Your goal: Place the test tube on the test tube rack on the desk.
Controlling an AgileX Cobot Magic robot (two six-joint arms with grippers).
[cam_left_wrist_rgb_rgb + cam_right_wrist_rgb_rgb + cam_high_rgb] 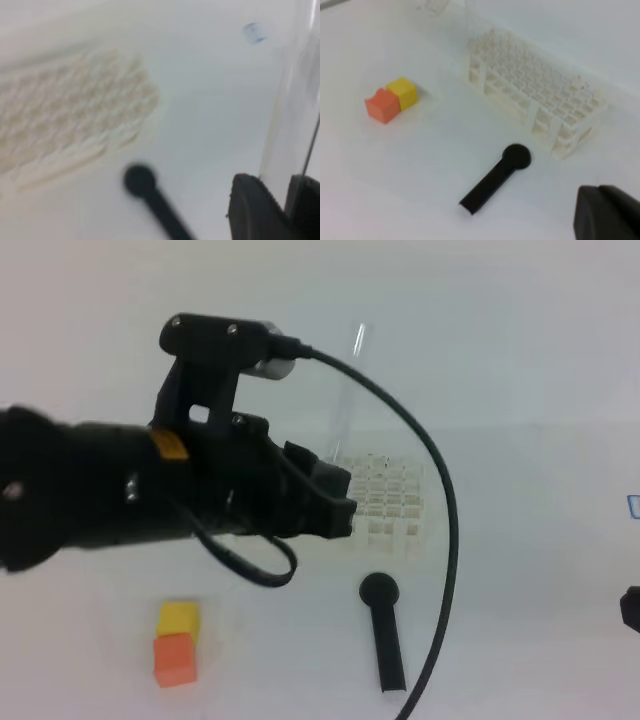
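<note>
Above the test tube rack (pixel 392 502), left arm's fingers (pixel 255 210) clamp the upright test tube (pixel 348 390).

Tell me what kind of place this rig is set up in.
Likely a lab-style tabletop mock-up: a plain white desk with a white test tube rack, a clear test tube held by the left gripper, plus toy-like colored blocks.
</note>
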